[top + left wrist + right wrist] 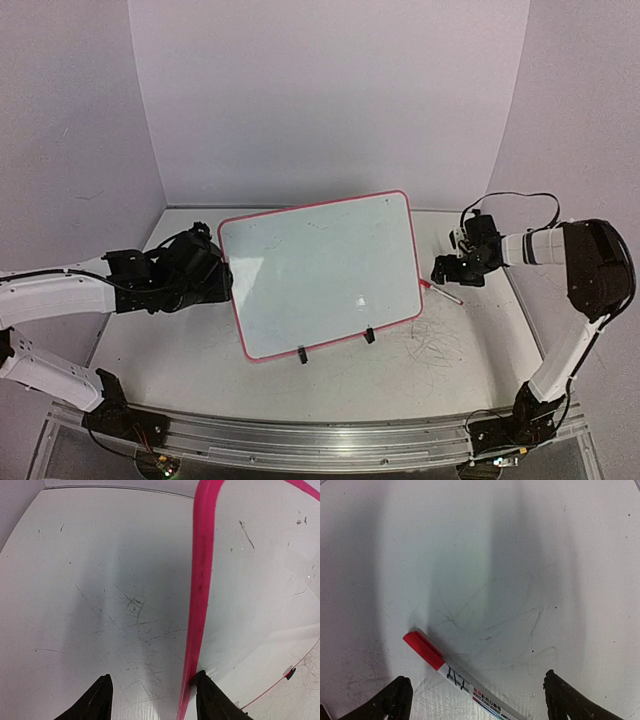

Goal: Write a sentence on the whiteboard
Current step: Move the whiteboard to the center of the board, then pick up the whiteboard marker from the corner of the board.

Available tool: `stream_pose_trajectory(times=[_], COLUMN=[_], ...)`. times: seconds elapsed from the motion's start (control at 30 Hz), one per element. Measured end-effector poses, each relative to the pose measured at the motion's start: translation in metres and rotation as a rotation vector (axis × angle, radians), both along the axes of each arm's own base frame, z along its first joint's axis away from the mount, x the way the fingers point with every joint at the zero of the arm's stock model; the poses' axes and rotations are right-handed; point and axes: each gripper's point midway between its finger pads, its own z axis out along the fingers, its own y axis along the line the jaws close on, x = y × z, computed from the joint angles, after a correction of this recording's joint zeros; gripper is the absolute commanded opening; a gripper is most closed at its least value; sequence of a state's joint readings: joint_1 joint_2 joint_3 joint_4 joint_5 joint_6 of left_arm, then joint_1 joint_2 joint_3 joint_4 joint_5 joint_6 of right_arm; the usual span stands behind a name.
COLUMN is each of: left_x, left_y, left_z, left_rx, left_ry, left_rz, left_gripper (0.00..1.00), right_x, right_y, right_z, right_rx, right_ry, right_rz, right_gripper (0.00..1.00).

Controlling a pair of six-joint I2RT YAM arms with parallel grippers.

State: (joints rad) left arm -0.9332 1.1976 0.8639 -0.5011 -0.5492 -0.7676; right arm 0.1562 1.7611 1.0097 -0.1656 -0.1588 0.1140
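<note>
The whiteboard [320, 270] stands in the middle of the scratched white worktop [440, 350], pale walls [330, 90] behind. The left end effector [152, 677] is spread apart at its pink rim [201, 580]. The right end effector [476, 677] is spread wide over a marker [427, 651].

The whiteboard [320, 275] stands across the middle of the top view on black clip feet [302, 354], barring a straight pass from left to right. The table [440, 350] lies open at lower centre and lower right. In the left wrist view the board's pink rim runs between the left gripper's [152, 680] spread fingers, seemingly touching the right one. A marker [455, 672] crosses the bottom of the right wrist view between the right gripper's [440, 272] wide-apart fingers.
</note>
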Motion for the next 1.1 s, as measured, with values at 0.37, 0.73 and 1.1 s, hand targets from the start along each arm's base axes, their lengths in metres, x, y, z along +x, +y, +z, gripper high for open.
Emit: stream_pose_trajectory(times=[0.37,0.73,1.1], left_x=[-0.012,-0.038,-0.044], left_y=[-0.001,0.002,-0.012], left_z=[0.02,0.118,0.145], left_rx=[-0.053,-0.293,-0.339], left_ry=[0.0,-0.159,-0.175], left_rz=[-0.082,-0.214,-0.301], left_gripper=[0.83,0.92,0.93], right_x=[-0.007,-0.008,-0.01], right_y=[0.008,0.007,0.01], right_z=[-0.031,-0.033,-0.036], right_rx=[-0.007,-0.013,-0.003], right_ry=[0.108,0.114,0.103], right_rz=[0.102,0.1,0.088], right_gripper=[0.49,0.32,0.13])
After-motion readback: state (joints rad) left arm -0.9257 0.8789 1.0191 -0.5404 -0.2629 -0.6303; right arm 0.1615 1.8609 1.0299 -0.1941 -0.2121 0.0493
